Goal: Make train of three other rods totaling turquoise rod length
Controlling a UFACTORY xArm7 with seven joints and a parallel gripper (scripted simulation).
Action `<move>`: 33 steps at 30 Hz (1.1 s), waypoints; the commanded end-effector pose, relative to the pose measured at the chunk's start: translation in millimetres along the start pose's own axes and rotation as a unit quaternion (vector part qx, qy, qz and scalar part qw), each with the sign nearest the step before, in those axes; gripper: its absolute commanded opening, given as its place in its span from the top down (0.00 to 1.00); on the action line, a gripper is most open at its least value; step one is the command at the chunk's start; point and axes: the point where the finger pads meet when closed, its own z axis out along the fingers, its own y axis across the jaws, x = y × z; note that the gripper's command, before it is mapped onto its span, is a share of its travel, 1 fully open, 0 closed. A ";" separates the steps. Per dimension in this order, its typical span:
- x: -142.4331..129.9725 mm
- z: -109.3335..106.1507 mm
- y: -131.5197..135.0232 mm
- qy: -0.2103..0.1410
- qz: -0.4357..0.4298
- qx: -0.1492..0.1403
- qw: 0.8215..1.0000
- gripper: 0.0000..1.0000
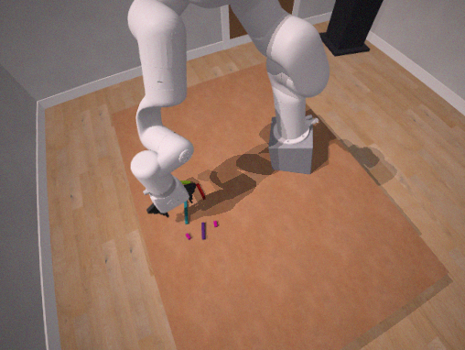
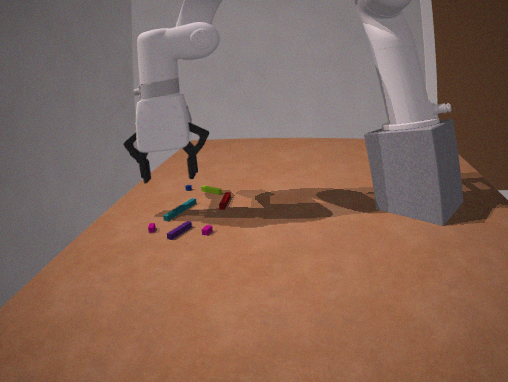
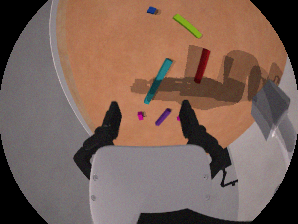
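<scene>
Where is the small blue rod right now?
In the exterior view the blue rod lies on the table just left of the lime rod, beyond the turquoise rod, nearly under the open, empty gripper.

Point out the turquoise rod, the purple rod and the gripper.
turquoise rod [image 2: 179,209], exterior view, middle of its top face.
purple rod [image 2: 179,230], exterior view, middle of its length.
gripper [image 2: 168,176], exterior view, midway between its open fingertips.
</scene>
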 end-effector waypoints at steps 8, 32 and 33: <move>21.7 -1.2 0.0 0.003 0.173 0.002 0.985 0.00; 64.7 -3.9 2.7 0.001 0.482 0.003 0.876 0.00; 66.5 -4.1 2.8 0.001 0.494 0.003 0.869 0.00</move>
